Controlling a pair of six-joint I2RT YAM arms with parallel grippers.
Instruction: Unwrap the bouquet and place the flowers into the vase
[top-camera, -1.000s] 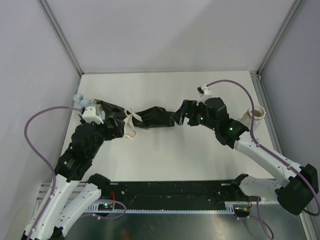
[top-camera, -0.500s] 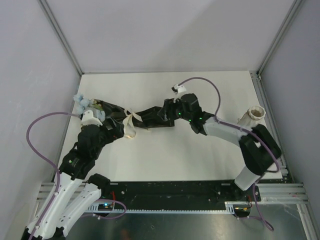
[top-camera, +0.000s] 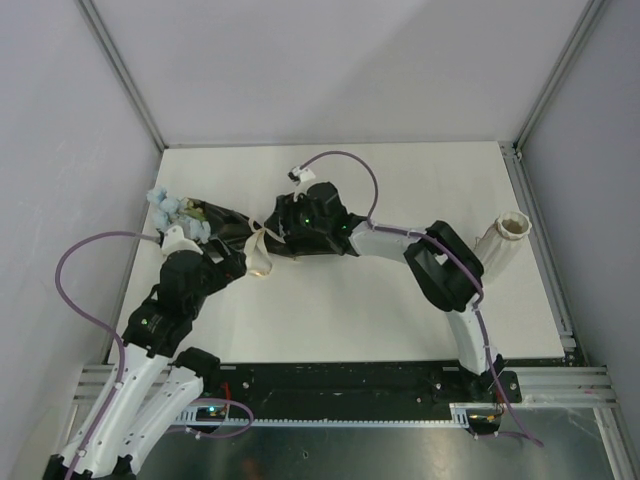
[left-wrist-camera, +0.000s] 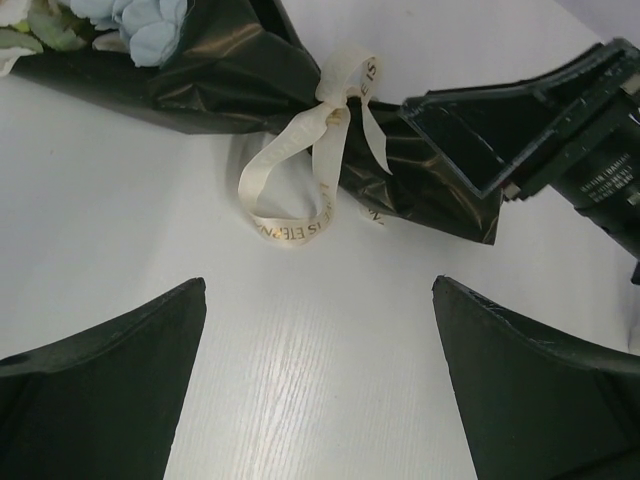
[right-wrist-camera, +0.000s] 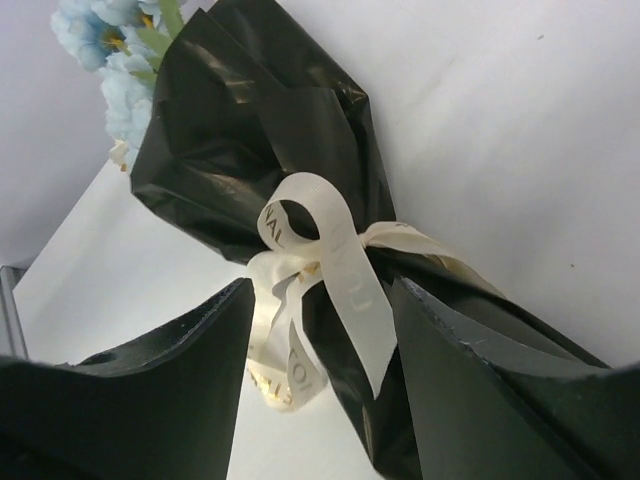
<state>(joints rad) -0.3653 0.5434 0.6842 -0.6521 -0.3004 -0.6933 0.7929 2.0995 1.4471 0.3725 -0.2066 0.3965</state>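
Vase (top-camera: 505, 240), cream-white, ribbed and cylindrical, stands at the right edge of the white worktop (top-camera: 360, 310) with its round mouth up, well apart from everything else. The flowers (top-camera: 168, 208) are not in it. The bouquet (top-camera: 225, 225) lies on its side at the left-centre of the worktop. Its black paper (right-wrist-camera: 250, 130), crinkly and glossy, is rolled into a cone that flares at the far-left end, where pale blue blooms and a few green leaves poke out.

The cone pinches to a narrow waist tied with a flat cream ribbon (left-wrist-camera: 320, 150) that carries gold lettering. One loop of it lies on the faintly wood-grained surface.

The right end effector (right-wrist-camera: 320, 290) hovers above the wrap near the knot, its dark fingers not around it. The left end effector (left-wrist-camera: 320, 290) hovers on the near side of the ribbon, fingers wide apart, with only bare worktop between them.
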